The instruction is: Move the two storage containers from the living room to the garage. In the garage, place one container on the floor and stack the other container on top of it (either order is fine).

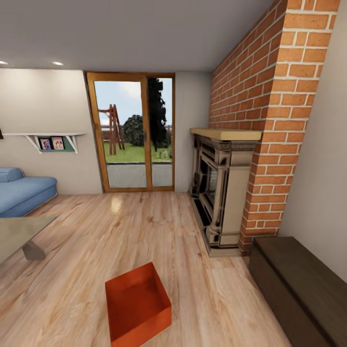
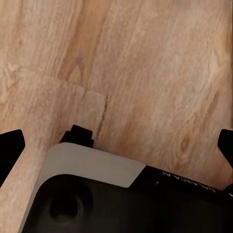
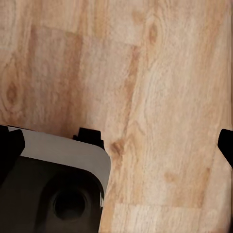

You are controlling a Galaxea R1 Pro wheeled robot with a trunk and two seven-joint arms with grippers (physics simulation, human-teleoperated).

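Note:
I am in the living room. One orange-red open-topped storage container point(image 1: 138, 304) sits empty on the light wood planks, close in front of me and slightly left of centre. My left gripper point(image 2: 118, 145) hangs open over bare planks, its dark fingertips point(image 2: 9, 148) spread wide with nothing between them. My right gripper point(image 3: 118, 145) is likewise open above the planks, with its fingertips point(image 3: 226, 144) far apart. The garage and its floor are out of view.
A brick-and-stone fireplace point(image 1: 221, 188) stands at the right, with a dark wooden bench point(image 1: 299, 284) in front of it by the wall. A glass table point(image 1: 19, 236) and a blue sofa point(image 1: 21, 190) are at the left. Wood-framed glass doors point(image 1: 132, 132) lie ahead.

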